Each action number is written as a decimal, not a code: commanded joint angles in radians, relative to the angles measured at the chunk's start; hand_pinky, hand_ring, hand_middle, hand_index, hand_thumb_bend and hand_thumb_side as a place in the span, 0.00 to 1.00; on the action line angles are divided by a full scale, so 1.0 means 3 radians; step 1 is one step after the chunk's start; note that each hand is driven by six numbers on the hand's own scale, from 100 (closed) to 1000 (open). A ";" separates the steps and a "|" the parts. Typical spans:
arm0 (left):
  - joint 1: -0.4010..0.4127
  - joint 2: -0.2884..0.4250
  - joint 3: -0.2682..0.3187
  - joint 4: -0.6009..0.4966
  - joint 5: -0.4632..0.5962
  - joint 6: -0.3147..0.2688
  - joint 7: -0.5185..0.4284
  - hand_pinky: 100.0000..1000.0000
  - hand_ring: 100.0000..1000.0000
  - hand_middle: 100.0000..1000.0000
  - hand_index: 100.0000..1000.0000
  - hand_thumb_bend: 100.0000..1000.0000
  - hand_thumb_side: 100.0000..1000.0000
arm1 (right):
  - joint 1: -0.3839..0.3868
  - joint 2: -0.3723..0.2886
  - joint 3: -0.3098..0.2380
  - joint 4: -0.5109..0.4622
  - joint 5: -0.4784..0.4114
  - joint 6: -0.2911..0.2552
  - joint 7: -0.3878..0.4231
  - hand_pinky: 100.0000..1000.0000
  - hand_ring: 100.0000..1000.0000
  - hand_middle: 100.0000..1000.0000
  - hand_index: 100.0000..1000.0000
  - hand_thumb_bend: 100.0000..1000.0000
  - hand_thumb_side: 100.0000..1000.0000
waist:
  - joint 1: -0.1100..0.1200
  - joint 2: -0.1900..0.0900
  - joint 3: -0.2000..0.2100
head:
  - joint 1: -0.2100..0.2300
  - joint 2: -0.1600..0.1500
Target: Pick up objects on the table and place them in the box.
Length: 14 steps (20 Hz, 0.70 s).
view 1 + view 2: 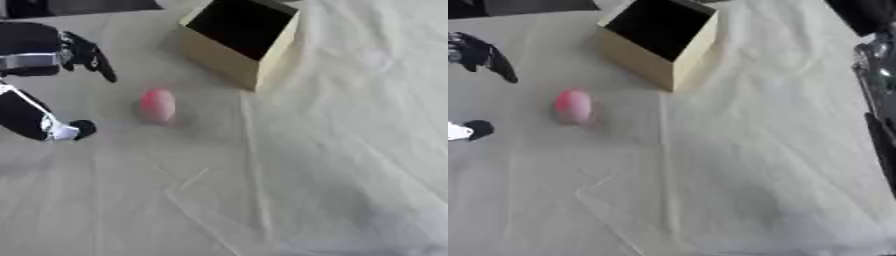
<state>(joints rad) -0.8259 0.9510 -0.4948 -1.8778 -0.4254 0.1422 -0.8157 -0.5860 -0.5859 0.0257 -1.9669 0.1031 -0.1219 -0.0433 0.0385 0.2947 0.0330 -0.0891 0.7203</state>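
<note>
A pink egg-shaped object lies on the cloth-covered table, left of middle. The wooden box stands open-topped at the back, tilted, its inside dark. My left hand comes in from the left edge, fingers spread above and thumb below, open and holding nothing. The pink object lies just right of the gap between them, untouched. Dark and silver parts of my right arm show along the right edge in the right eye view; its fingers are not made out.
A creased white cloth covers the whole table. A dark shape runs along the far left edge behind the table.
</note>
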 commanded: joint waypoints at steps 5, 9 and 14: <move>-0.0016 0.0030 -0.0102 0.0223 -0.0286 -0.0130 -0.0013 0.76 0.86 0.80 0.83 0.39 0.21 | -0.0035 -0.0046 -0.0009 -0.0026 -0.0028 -0.0009 0.0031 0.78 0.62 0.56 0.75 0.00 0.75 | -0.0006 -0.0076 -0.0006 | 0.0019 0.0000; -0.0038 -0.0083 -0.0139 0.0406 -0.0453 -0.0191 0.0128 0.75 0.85 0.80 0.82 0.36 0.14 | -0.0027 -0.0039 -0.0010 -0.0028 -0.0041 -0.0009 0.0038 0.77 0.62 0.56 0.75 0.00 0.75 | -0.0014 -0.0070 -0.0008 | 0.0017 0.0002; -0.0089 -0.0244 -0.0176 0.0640 -0.0423 -0.0181 0.0285 0.73 0.84 0.81 0.83 0.26 0.06 | -0.0021 -0.0031 -0.0015 -0.0029 -0.0053 -0.0010 0.0052 0.77 0.62 0.56 0.75 0.00 0.76 | -0.0017 -0.0057 -0.0023 | 0.0016 0.0000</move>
<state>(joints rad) -0.8315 0.8697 -0.5543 -1.6958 -0.5527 0.0873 -0.7443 -0.5812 -0.5845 0.0307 -1.9667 0.0936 -0.1238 -0.0316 0.0350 0.2954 0.0258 -0.0854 0.7203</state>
